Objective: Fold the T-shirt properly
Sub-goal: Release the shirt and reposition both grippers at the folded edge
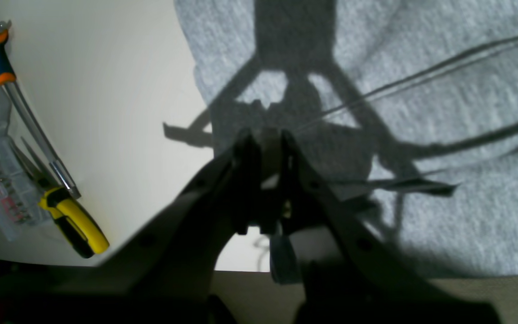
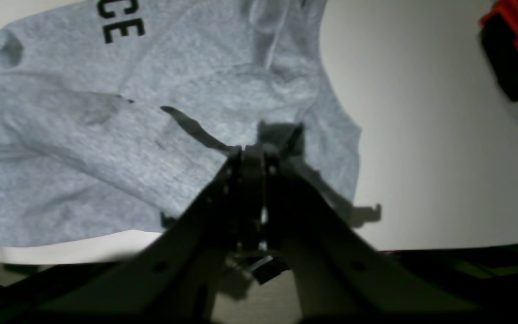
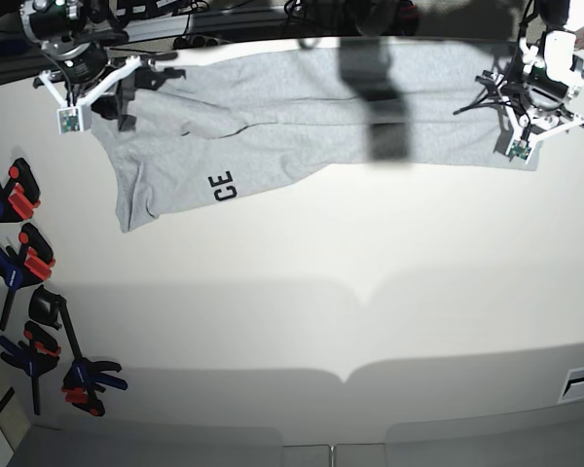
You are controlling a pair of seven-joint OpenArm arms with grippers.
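Lying stretched along the far edge of the table, the T-shirt is being seen as a long grey band running from about ten o'clock to two o'clock in the base view, with one end drooping toward the middle and showing the black letters "CE" (the rest of the lettering is folded out of sight). The left gripper is being held at the two o'clock end of the cloth, its jaws brought together above the grey fabric near the shirt's edge; whether cloth is being pinched cannot be told. The right gripper is being held at the ten o'clock end, jaws likewise pressed together over rumpled fabric. A screwdriver and a yellow-handled tool are being seen at nine o'clock in the left wrist view. Several clamps are lying along the table's nine o'clock side.
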